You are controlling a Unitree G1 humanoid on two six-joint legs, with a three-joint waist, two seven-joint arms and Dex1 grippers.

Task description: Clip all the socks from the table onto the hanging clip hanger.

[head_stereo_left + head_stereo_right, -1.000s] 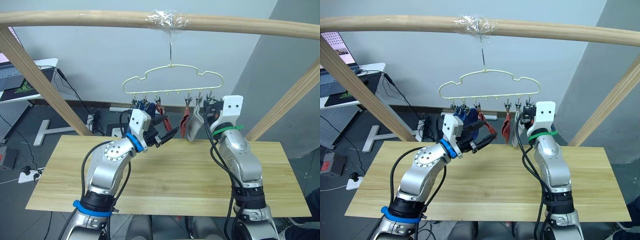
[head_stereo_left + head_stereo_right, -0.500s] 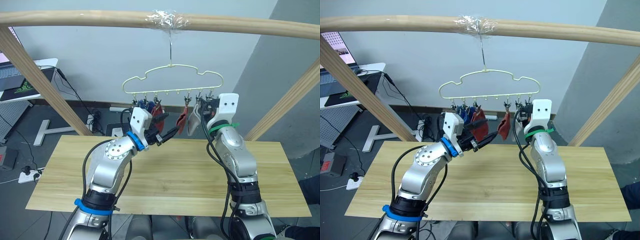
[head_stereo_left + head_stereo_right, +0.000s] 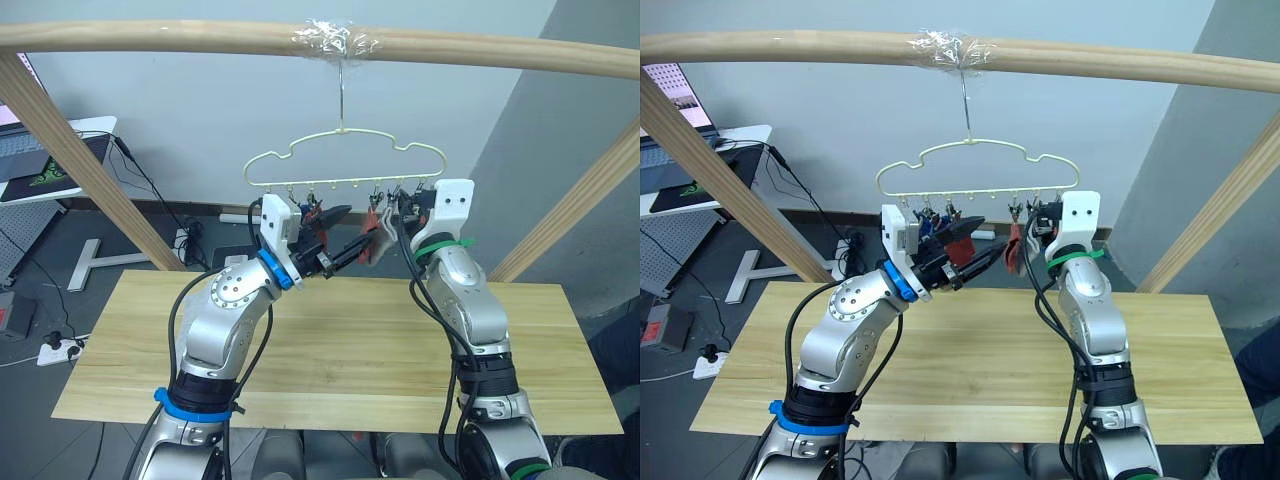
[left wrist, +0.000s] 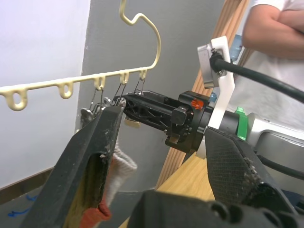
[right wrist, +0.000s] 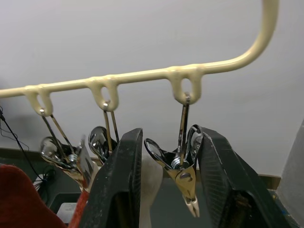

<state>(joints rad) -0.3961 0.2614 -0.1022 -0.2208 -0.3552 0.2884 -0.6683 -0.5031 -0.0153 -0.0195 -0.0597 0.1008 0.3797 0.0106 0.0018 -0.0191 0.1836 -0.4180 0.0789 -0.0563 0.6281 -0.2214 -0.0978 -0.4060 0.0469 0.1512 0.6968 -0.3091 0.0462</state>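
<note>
Desk (image 3: 340,350) bare; both grippers crowd hanger's (image 3: 345,160) right-end clips (image 5: 178,161); middle loops free; wooden rail (image 3: 200,38) overhead.

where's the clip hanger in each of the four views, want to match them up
Left eye view: the clip hanger hangs upper centre, above both arms.
Right eye view: upper centre too, under the wooden rail.
Left wrist view: its clip bar and one end loop run across the upper part.
Right wrist view: the bar crosses the middle, clips dangling.
Shared landmark: the row of metal clips.

Left gripper (image 3: 352,238) now higher, up beside the red sock (image 3: 372,232) under the clip hanger (image 3: 345,160).
</note>
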